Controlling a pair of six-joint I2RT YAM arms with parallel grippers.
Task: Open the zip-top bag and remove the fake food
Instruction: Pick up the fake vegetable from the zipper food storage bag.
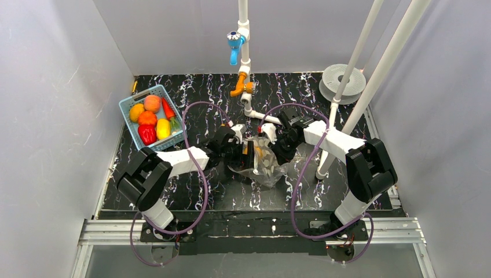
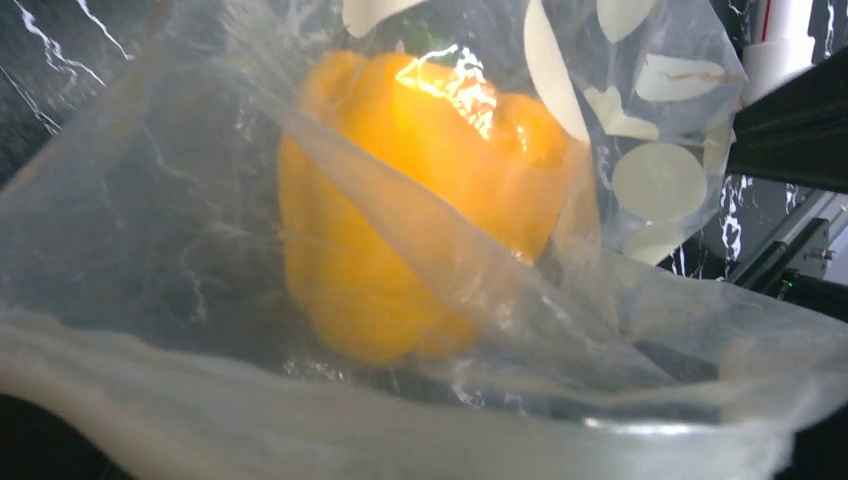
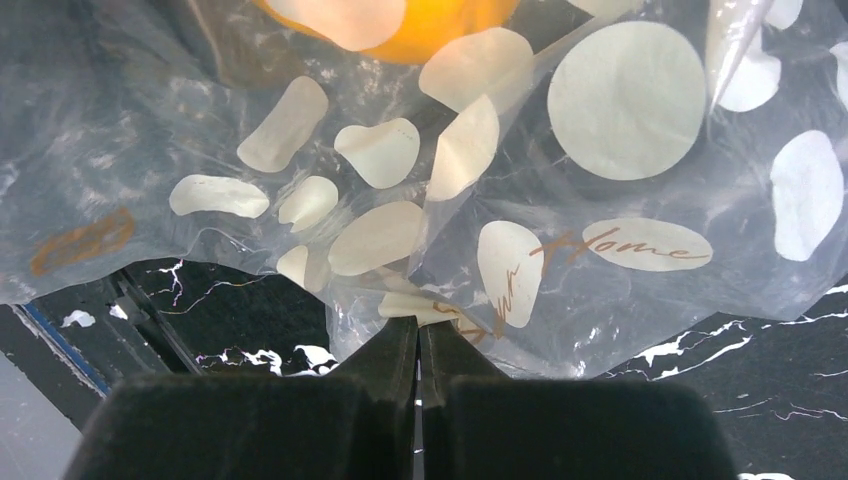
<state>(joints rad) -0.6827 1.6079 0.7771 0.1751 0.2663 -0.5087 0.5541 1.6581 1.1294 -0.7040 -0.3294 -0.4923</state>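
Note:
The zip-top bag [image 1: 262, 163], clear with white dots, hangs crumpled between my two grippers at the table's middle. One piece of fake food, a yellow-orange pepper [image 2: 400, 200], is inside it; its edge also shows in the right wrist view [image 3: 420, 42]. My right gripper [image 3: 418, 325] is shut on a fold of the bag [image 3: 600, 200] and sits at the bag's right in the top view [image 1: 277, 145]. My left gripper [image 1: 237, 149] is against the bag's left side. In the left wrist view the plastic [image 2: 150, 200] covers its fingers.
A light blue basket [image 1: 128, 110] at the back left holds several fake fruits and vegetables [image 1: 151, 119]. A white pipe with a blue valve [image 1: 234, 43] and an orange valve [image 1: 240, 87] stands behind the bag. A grey spool [image 1: 341, 81] and slanted white poles [image 1: 370, 98] are at the right.

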